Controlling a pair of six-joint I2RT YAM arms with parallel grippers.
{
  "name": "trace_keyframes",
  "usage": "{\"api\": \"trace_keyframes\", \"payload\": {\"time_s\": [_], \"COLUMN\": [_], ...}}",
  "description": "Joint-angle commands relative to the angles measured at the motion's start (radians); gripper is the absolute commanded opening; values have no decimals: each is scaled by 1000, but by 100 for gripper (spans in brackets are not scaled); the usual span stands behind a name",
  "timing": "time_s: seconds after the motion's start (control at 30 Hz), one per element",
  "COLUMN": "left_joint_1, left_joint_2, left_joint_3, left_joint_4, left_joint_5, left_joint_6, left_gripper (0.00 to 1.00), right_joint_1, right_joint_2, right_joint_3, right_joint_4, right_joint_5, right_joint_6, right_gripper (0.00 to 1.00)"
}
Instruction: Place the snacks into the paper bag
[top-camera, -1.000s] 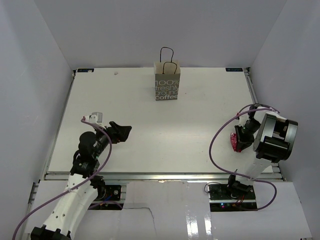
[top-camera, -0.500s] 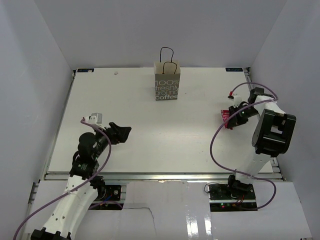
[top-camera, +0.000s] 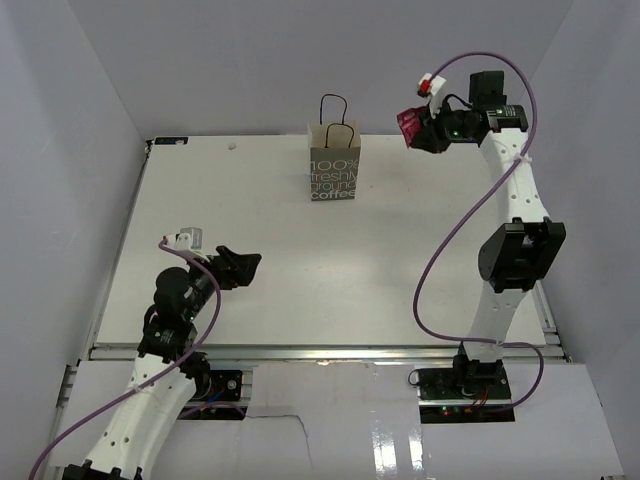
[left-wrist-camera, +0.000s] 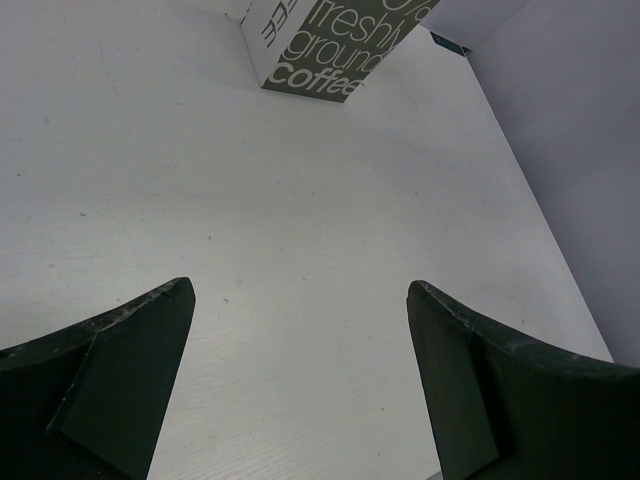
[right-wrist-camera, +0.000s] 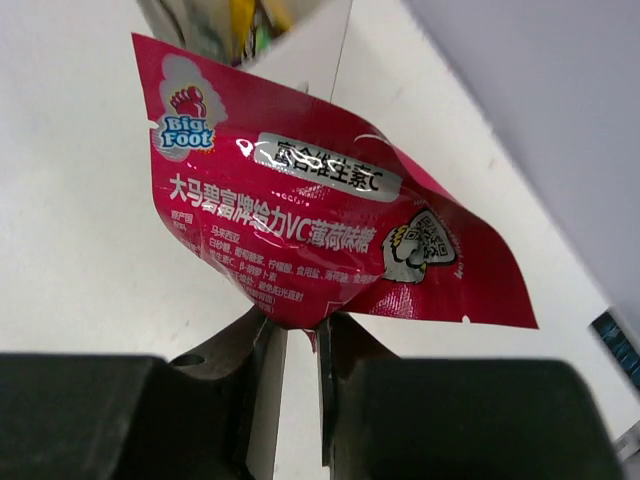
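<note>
The paper bag (top-camera: 334, 172) stands upright at the back middle of the table, grey-brown with pale "coffee" print and black loop handles. My right gripper (top-camera: 420, 130) hangs high in the air to the right of the bag, shut on the lower edge of a red foil snack packet (top-camera: 409, 127). In the right wrist view the red packet (right-wrist-camera: 300, 230) sticks up from the gripper (right-wrist-camera: 300, 325), and the bag's open mouth (right-wrist-camera: 310, 50) lies beyond it with a yellow packet (right-wrist-camera: 245, 15) inside. My left gripper (top-camera: 245, 265) stands open and holds nothing well above the table's near left; the bag (left-wrist-camera: 320, 45) is far ahead of it (left-wrist-camera: 300, 290).
The white table (top-camera: 400, 260) is boxed in by pale walls on the left, back and right. A purple cable (top-camera: 450, 250) loops from the raised right arm down to its base. A metal rail (top-camera: 320, 350) runs along the near edge.
My right arm has lifted the red packet from low over the table's right side, up and back toward the bag. The left arm has stayed put.
</note>
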Motion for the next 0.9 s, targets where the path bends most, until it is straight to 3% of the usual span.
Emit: {"api": "trace_keyframes", "payload": {"time_s": [0.0,0.17,0.3,0.57,0.87], "left_joint_1": [4,4,4,4,2], "left_joint_2": [11,30,14,-23,83], "left_joint_3": [25,32,41,35,64], "left_joint_4": [4,6,-19,-37,4], "left_joint_5": [-2,3,-6,-40,-8], "left_joint_6": [11,17,17,13,25], "left_gripper": [98,98,98,98,98], "right_joint_1": [67,240,281,298,345], "right_joint_2": [56,48,57,114,157], "right_joint_3": [161,109,93,147,121], "right_joint_4": [20,288,516,625,704], "right_joint_5": [-30,198,330,323,297], "right_joint_6": [62,83,215,292,352], "right_gripper": [8,8,8,8,8]}}
